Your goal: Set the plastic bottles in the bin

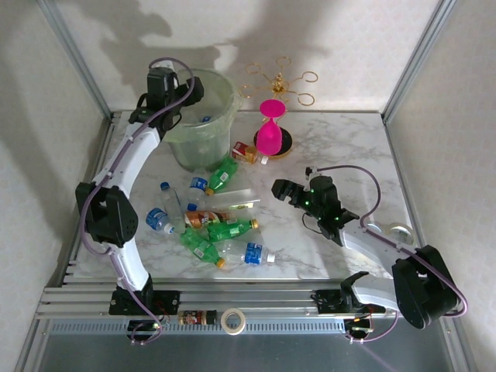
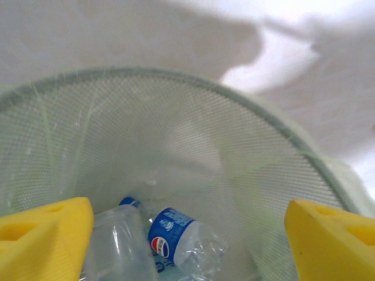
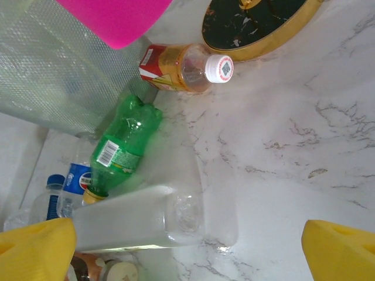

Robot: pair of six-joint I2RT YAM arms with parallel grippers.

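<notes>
The bin [image 1: 194, 147], a pale-green translucent bucket, stands at the back left. My left gripper [image 1: 172, 94] hangs open over its mouth; between the yellow fingers [image 2: 47, 234] I look down at a blue-labelled bottle [image 2: 176, 240] and a clear bottle [image 2: 117, 249] lying on the bin's floor [image 2: 176, 140]. Several plastic bottles lie on the table: a green one [image 1: 222, 174] by the bin, a red-labelled one [image 1: 246, 153], a clear squarish one [image 1: 232, 201] and a cluster [image 1: 205, 229]. My right gripper [image 1: 283, 190] is open and empty, just right of the squarish bottle [image 3: 135, 219].
A pink hourglass object [image 1: 270, 128] on a black-and-gold base [image 3: 258, 23] stands right of the bin, with a gold wire stand [image 1: 279, 81] behind it. A tape roll [image 1: 232, 320] and a small bottle [image 1: 198, 317] rest on the front rail.
</notes>
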